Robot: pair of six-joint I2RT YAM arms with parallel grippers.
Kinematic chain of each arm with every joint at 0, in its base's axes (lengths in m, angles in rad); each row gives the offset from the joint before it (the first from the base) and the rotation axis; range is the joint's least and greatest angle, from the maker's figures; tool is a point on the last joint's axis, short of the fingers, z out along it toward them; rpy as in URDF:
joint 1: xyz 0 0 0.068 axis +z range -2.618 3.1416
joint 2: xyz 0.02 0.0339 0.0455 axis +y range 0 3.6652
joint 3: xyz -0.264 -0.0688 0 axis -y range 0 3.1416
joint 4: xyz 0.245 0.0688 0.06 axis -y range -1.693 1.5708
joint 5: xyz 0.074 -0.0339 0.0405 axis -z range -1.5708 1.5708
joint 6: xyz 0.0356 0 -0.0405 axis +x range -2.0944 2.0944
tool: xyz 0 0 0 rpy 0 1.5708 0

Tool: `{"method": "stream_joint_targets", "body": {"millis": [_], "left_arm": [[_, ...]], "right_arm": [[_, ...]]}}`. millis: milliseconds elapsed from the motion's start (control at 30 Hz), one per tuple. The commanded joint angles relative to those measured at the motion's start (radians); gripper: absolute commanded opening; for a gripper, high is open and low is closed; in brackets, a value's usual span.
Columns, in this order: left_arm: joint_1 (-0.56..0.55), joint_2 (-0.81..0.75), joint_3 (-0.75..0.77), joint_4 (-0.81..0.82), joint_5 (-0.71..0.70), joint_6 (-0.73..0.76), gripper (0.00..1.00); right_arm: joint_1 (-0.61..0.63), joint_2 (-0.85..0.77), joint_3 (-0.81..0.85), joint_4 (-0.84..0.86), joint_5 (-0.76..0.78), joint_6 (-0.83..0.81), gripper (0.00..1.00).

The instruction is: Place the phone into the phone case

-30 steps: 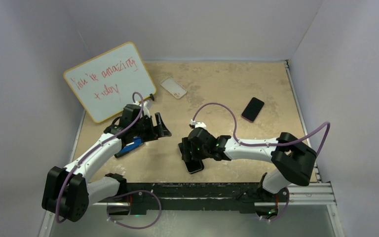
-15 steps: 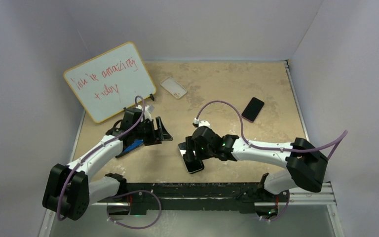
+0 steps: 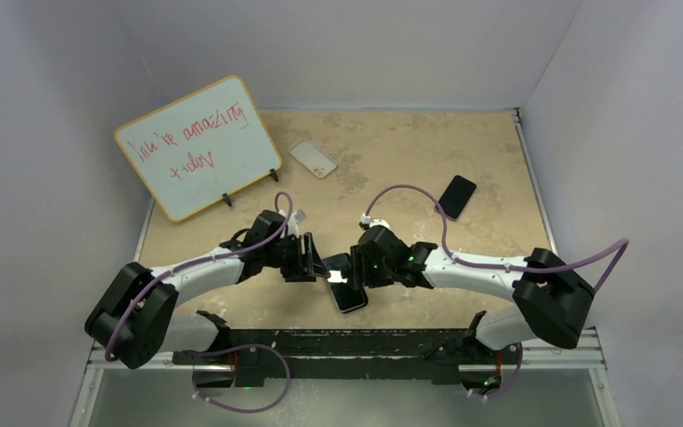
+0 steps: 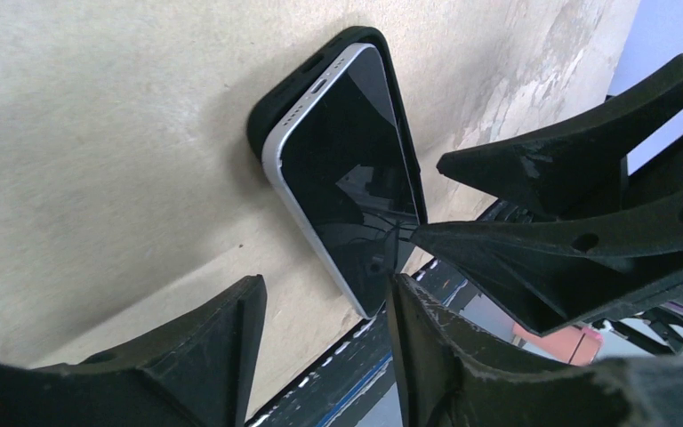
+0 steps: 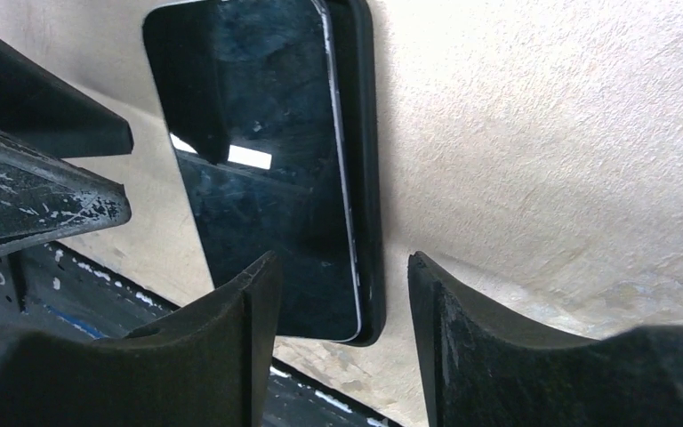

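The phone (image 3: pixel 347 289), with a dark screen and a white edge, lies in the black phone case near the table's front edge. In the left wrist view the phone (image 4: pixel 347 169) sits tilted, its white side raised above the case (image 4: pixel 271 107). In the right wrist view the phone (image 5: pixel 258 178) lies against the case's rim (image 5: pixel 366 133). My left gripper (image 3: pixel 311 264) is open and empty at the phone's left side (image 4: pixel 325 329). My right gripper (image 3: pixel 357 269) is open (image 5: pixel 338 311), its jaws over the phone's near corner and the case rim. The two grippers face each other across the phone.
A second black phone (image 3: pixel 456 196) lies at the right. A clear case (image 3: pixel 313 157) lies at the back middle. A whiteboard with red writing (image 3: pixel 196 147) stands at the back left. The table's front edge and a metal rail (image 3: pixel 347 342) lie just below the phone.
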Motion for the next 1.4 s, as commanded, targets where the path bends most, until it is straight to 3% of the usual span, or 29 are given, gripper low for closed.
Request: {"method": "stream_joint_targets", "body": {"millis": [0,267,833,1000,1167,1367], "left_arm": [[-0.028,0.035,-0.004,0.115,-0.024,-0.057,0.49],[-0.05,0.069,0.003,0.141,-0.04,-0.084,0.34],[-0.112,0.181,0.117,0.121,-0.056,-0.076,0.17],[-0.112,0.167,0.159,-0.002,-0.084,-0.019,0.2],[-0.112,0.157,0.182,-0.112,-0.119,0.031,0.31],[-0.113,0.117,0.148,-0.105,-0.084,0.01,0.37]], "right_arm": [[-0.05,-0.012,-0.062,0.086,-0.091,-0.007,0.54],[-0.097,-0.04,-0.138,0.182,-0.176,-0.005,0.44],[-0.096,-0.007,-0.173,0.36,-0.232,0.115,0.2],[-0.086,-0.017,-0.208,0.425,-0.234,0.198,0.2],[-0.086,-0.056,-0.245,0.422,-0.201,0.239,0.25],[-0.086,-0.102,-0.267,0.371,-0.189,0.227,0.33]]}}
